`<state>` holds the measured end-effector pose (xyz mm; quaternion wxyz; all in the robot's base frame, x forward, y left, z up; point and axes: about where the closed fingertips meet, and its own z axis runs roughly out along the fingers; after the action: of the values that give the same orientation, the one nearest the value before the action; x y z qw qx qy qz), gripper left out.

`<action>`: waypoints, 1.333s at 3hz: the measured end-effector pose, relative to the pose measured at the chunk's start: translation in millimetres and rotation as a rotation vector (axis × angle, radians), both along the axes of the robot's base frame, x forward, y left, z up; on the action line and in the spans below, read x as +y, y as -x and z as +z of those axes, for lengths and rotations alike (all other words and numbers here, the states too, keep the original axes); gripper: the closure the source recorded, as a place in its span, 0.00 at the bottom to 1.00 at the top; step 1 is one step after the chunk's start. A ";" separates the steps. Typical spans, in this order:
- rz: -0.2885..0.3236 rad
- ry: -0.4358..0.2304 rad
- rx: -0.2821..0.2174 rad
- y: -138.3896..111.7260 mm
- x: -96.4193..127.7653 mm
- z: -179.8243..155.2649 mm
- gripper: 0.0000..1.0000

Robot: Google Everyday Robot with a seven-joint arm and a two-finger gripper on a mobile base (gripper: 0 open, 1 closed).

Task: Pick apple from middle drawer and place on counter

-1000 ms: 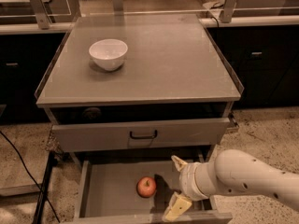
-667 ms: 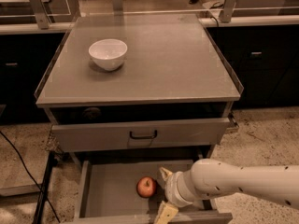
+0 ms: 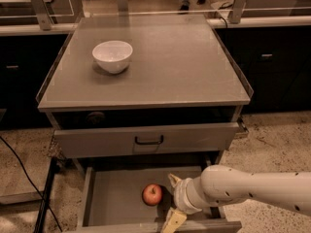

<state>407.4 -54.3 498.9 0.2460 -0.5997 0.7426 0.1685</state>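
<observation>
Cable [image 3: 19,164], black and thin, trails across the speckled floor at far left. A white round bowl [image 3: 112,56] stands left of centre on the matte grey bench [image 3: 184,67], which has a thin clear raised rim. Below it, a grey drawer front [image 3: 97,141] with a small black handle sits above the open middle drawer [image 3: 109,200], grey metal with low walls. The red apple [image 3: 152,194] lies on the drawer's flat floor. Just right of the apple hovers the tool [image 3: 173,200], its pale fingers spread apart and gripping nothing, on a smooth white arm [image 3: 252,188].
</observation>
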 end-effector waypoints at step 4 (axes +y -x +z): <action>-0.075 -0.060 -0.030 -58.5 -17.7 -40.6 0.22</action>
<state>465.9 -72.0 458.3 0.2812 -0.5663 0.7553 0.1724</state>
